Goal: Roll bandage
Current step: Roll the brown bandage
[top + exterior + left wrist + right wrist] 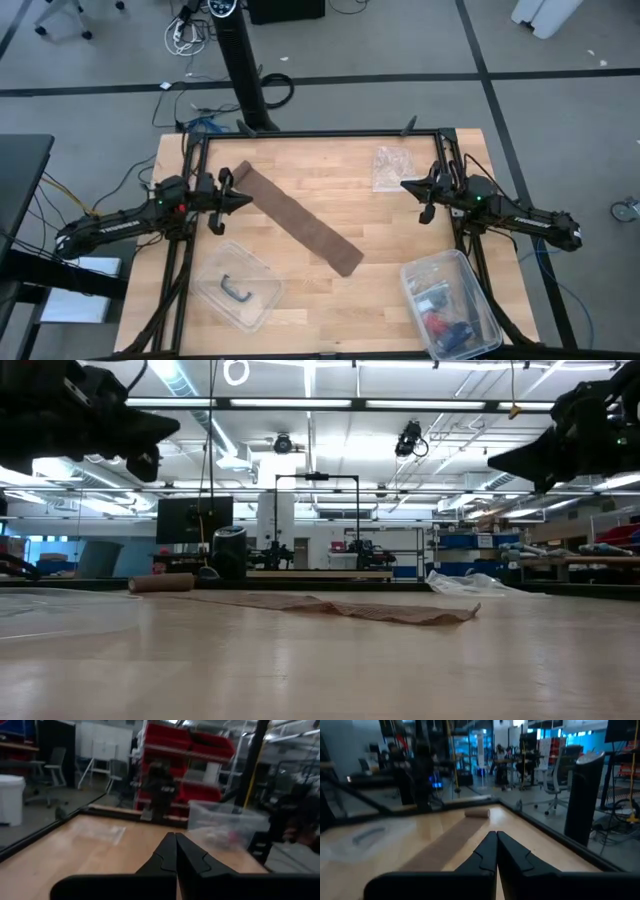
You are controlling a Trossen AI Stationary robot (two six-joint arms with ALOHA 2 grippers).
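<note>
So the dark brown fabric bandage strip (pixel 300 225) lies unrolled across my light wooden table (pixel 330 160), running from 10 o'clock toward 5. My left gripper (pixel 246 199) hovers at its 10 o'clock end, pinched closed and empty — my right gripper (pixel 406 185) too, off at 2 o'clock.

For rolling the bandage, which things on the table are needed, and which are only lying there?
Needed:
- bandage, lying unrolled
- left gripper, shut
- right gripper, shut

Lying about:
- lid with black handle
- tub of small items
- clear plastic bag
</note>
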